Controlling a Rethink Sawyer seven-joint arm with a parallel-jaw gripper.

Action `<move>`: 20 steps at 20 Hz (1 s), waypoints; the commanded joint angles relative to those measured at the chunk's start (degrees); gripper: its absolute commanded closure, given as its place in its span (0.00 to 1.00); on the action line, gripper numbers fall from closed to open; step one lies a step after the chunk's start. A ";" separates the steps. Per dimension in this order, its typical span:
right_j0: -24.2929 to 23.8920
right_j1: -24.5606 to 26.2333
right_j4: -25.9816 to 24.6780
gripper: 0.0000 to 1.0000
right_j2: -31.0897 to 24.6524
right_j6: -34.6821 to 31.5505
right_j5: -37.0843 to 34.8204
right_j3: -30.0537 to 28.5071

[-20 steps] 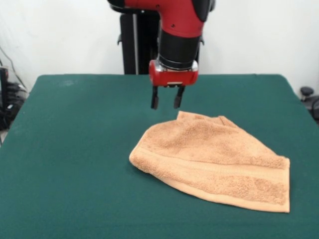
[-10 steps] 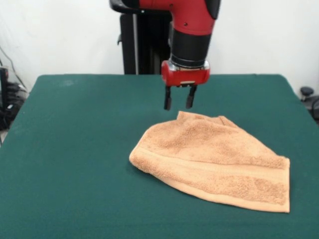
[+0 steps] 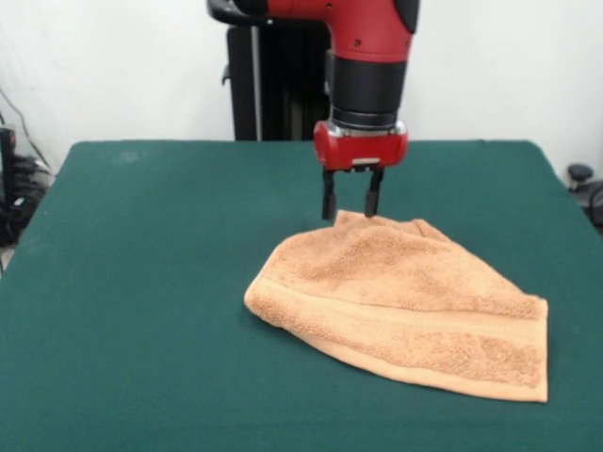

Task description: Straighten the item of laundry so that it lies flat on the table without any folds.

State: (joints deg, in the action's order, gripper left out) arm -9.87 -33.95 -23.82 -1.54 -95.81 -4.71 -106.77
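Note:
The item of laundry [image 3: 405, 301] is an orange-tan terry towel, folded over itself in a rumpled fan shape right of the middle of the table [image 3: 141, 282]. A flat woven band runs along its near hem. My gripper [image 3: 350, 205] hangs open at the towel's far tip, its two black fingers [image 3: 328, 200] straddling the cloth's edge just above it. Nothing is held between them.
The green table reaches the frame's left and lower edges. Dark equipment [image 3: 14, 188] stands past the left edge, and a black object [image 3: 582, 184] past the right edge.
The gripper has moved right, from above bare table left of the towel's tip to right at that tip. The towel has not moved.

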 commanded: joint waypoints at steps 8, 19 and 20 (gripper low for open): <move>4.40 4.92 0.53 0.00 0.18 -9.45 5.38 -1.67; 10.04 7.68 2.56 0.00 5.98 -9.40 0.24 1.64; 10.37 7.94 2.60 0.00 6.40 -9.58 0.85 1.71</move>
State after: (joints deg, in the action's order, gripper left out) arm -2.05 -30.00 -23.76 3.80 -95.81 -1.50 -106.67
